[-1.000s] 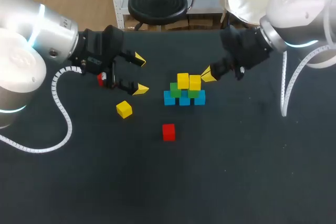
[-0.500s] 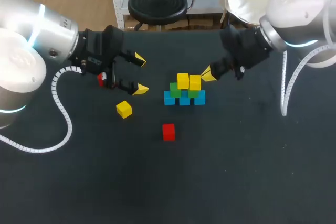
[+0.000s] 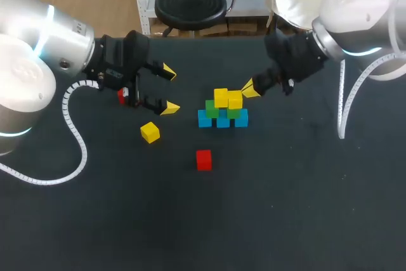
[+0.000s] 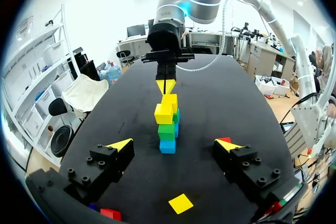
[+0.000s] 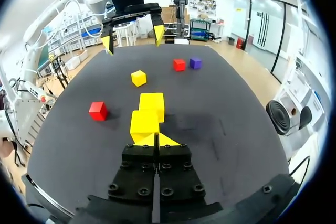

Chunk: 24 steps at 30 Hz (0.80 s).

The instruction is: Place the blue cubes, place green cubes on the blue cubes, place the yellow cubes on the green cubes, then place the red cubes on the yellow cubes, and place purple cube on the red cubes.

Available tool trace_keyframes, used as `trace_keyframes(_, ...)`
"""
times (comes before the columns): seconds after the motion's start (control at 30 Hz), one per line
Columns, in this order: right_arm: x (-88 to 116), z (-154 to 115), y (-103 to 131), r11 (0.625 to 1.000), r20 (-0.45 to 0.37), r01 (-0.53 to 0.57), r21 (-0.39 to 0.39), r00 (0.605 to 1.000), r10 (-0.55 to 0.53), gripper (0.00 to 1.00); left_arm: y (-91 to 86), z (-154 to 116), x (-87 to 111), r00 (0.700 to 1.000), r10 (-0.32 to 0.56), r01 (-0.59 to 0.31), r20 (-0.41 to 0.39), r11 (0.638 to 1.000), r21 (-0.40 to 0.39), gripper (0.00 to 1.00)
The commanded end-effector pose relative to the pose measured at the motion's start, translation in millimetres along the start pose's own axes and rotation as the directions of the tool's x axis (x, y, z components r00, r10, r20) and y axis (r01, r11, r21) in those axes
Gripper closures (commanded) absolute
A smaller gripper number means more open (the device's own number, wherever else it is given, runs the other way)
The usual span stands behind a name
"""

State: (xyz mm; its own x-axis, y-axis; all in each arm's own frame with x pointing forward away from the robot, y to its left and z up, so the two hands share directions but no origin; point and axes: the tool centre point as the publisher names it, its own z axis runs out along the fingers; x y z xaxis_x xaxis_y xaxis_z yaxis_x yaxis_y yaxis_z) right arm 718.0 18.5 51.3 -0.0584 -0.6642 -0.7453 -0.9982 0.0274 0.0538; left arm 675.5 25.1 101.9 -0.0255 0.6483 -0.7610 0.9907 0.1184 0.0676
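Stack at table centre: 3 blue cubes [image 3: 222, 120] in a row on the table [image 3: 285, 207], side by side with small gaps between them; 2 green cubes [image 3: 212, 108] on top of them; 2 yellow cubes [image 3: 221, 98] on the greens, side by side. No red or purple on the stack yet. Right gripper [image 3: 249, 89] sits at the level of the yellow layer, just beside the yellow cube on its own side; in the right wrist view its 2 yellow tips are pressed together with nothing between them, directly behind that cube, and we cannot tell whether they touch it. A third, loose yellow cube [image 3: 150, 132] lies on the table toward our left arm, well apart from the stack. 1 red cube [image 3: 203, 159] lies alone in front of the stack, nearer the camera. Left gripper [image 3: 169, 89] hangs to the left of the stack, claw wide, holding nothing, pointed at the stack. A second red cube [image 3: 120, 96] shows partly behind its fingers; the right wrist view shows the purple cube [image 5: 195, 63] just beside that red one, both under the left gripper.
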Motion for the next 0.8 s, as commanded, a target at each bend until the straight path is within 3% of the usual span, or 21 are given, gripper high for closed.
trace_keyframes(0.03, 1.4, -2.6, 2.1, 1.0, -0.014, -0.013, 0.019, 1.0, 0.013, 1.0, -0.9, -0.4, 1.6, 1.0, 0.004, -0.003, 0.007, 1.0, -0.002, 0.0)
trace_keyframes(0.1, 4.1, -6.2, 3.0, 0.999, -0.009, -0.023, 0.031, 1.0, 0.024, 1.0, -0.9, -0.4, 1.6, 1.0, 0.004, -0.003, 0.007, 1.0, -0.002, 0.0)
trace_keyframes(0.13, 5.7, -8.0, 3.5, 0.999, -0.008, -0.029, 0.035, 1.0, 0.029, 0.9, -0.9, -0.4, 1.6, 1.0, 0.004, -0.003, 0.007, 1.0, -0.002, 0.0)
trace_keyframes(0.2, 8.8, -11.0, 4.6, 0.998, 0.007, -0.045, 0.045, 0.999, 0.045, 0.59, -0.9, -0.4, 1.6, 1.0, 0.004, -0.003, 0.007, 1.0, -0.002, 0.0)
trace_keyframes(0.23, 10.2, -12.4, 5.1, 0.998, 0.025, -0.048, 0.037, 0.999, 0.047, 0.0, -0.9, -0.4, 1.6, 1.0, 0.004, -0.003, 0.007, 1.0, -0.002, 0.0)
trace_keyframes(0.4, 13.6, -21.8, 9.4, 0.999, 0.105, -0.043, 0.014, 0.994, 0.042, 0.0, -0.9, -0.4, 1.6, 1.0, 0.004, -0.003, 0.007, 1.0, -0.002, 0.0)
trace_keyframes(0.53, 13.0, -31.1, 14.2, 0.999, 0.123, -0.042, 0.003, 0.992, 0.041, 0.0, -0.9, -0.4, 1.6, 1.0, 0.004, -0.003, 0.007, 1.0, -0.002, 0.0)
trace_keyframes(0.8, 5.6, -41.1, 21.9, 0.999, 0.05, -0.051, -0.018, 0.997, 0.052, 0.0, -0.9, -0.4, 1.6, 1.0, 0.004, -0.003, 0.007, 1.0, -0.002, 0.0)
